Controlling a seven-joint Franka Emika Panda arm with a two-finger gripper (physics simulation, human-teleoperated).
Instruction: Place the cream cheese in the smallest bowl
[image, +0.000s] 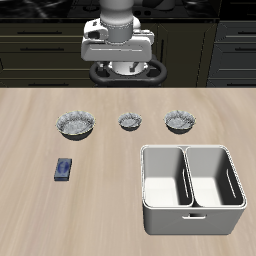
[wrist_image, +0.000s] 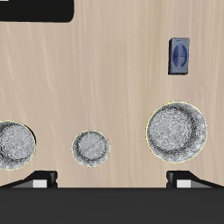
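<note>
From the front, your claw (image: 126, 70) hangs at the back of the surface (image: 110, 210), touching nothing; its spread is hard to tell. The cream cheese (image: 64, 170) lies nearer the front edge.

At the wrist, your fingertips (wrist_image: 41, 180) look spread wide, empty. The smallest bowl (wrist_image: 90, 147) sits between two wider bowls (wrist_image: 177, 132), the cream cheese (wrist_image: 179, 55) well apart.

The tabletop (image: 40, 200) is pale beige wood with a fine, faintly streaked grain. The cream cheese (image: 64, 169) is a blue box with a lighter patch on top — in the wrist view (wrist_image: 179, 55) that patch reads as a darker blue oval on paler grey-blue. The smallest bowl (image: 130, 122) is grey-white and speckled with a pale rim; the two wider bowls (image: 75, 124) (image: 180, 121) share that pattern. The two-compartment bin (image: 192, 213) is plain off-white. The robot arm (image: 118, 40) is white and grey over a black base — behind it, dark cabinets (image: 35, 50).
</note>
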